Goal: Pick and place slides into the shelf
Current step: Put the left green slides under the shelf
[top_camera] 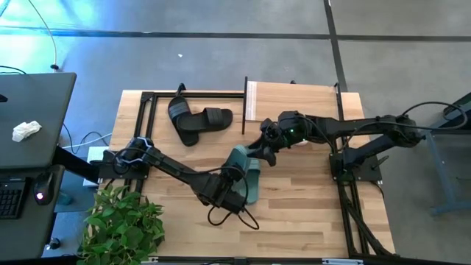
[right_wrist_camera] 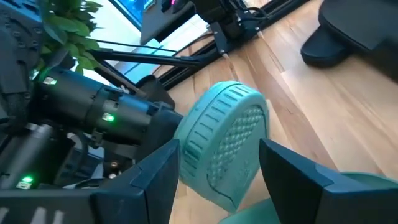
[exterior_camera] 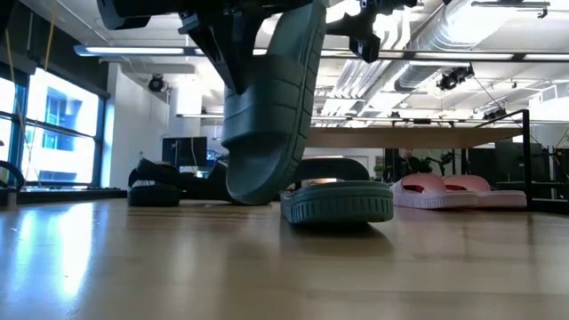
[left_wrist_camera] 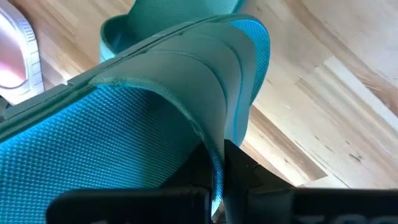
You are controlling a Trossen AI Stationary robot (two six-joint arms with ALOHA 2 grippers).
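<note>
Wooden worktop (top_camera: 309, 213) shows you are midway: left fingers (top_camera: 237, 188) pinch one teal slide (exterior_camera: 271, 107) aloft, right fingers (top_camera: 266, 147) spread beside it, pink slides (exterior_camera: 458, 189) already under the shelf (top_camera: 294, 101), black slides (top_camera: 197, 118) waiting.

One teal slide (exterior_camera: 271, 98) hangs from my left claw (top_camera: 229, 193), tilted steeply with its ribbed sole facing out and one end low over the tabletop (top_camera: 309, 213). Its mate (exterior_camera: 338, 201) lies flat just beside it. The two black slides (top_camera: 197, 120) lie at the far left of the tabletop. The pale pink pair (exterior_camera: 458, 190) sits side by side under the light plank of the shelf (top_camera: 293, 100).
</note>
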